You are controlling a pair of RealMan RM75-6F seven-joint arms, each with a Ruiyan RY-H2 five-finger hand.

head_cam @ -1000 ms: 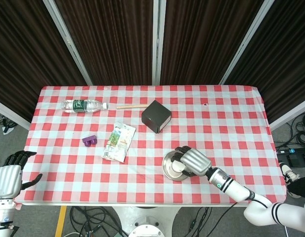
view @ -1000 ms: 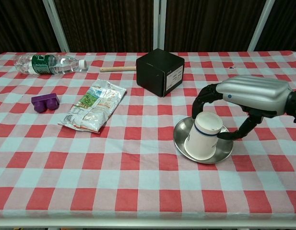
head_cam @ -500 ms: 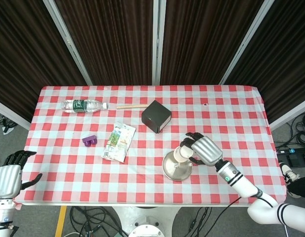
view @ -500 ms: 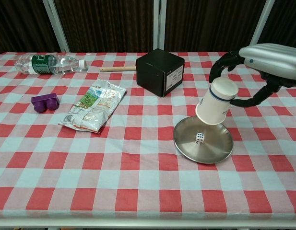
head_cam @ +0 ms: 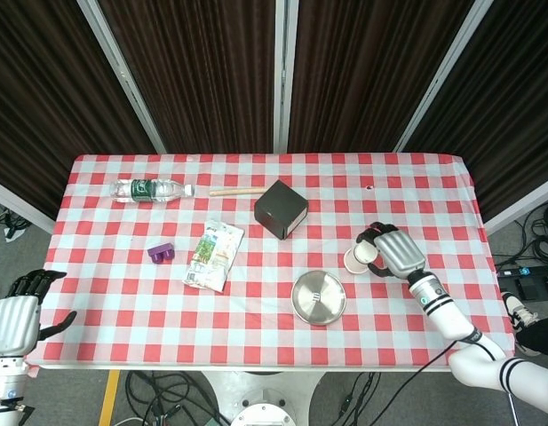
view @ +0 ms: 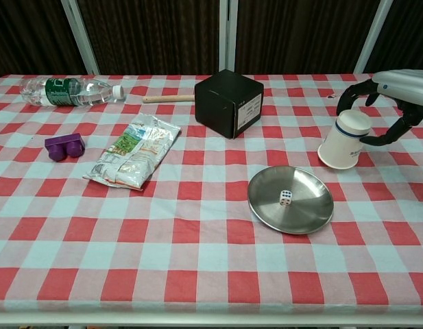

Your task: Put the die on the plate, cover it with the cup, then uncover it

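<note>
A small white die lies uncovered on the round metal plate near the table's front. My right hand grips a white paper cup, upside down and tilted, to the right of the plate and apart from it. Whether the cup's rim touches the cloth I cannot tell. My left hand hangs off the table's front left corner with its fingers apart and nothing in it.
A black box stands behind the plate. A snack packet, purple blocks, a water bottle and a wooden stick lie on the left half of the checked cloth.
My right hand lifted the cup off the plate and carried it to the right, baring the die. The left hand has not moved.
</note>
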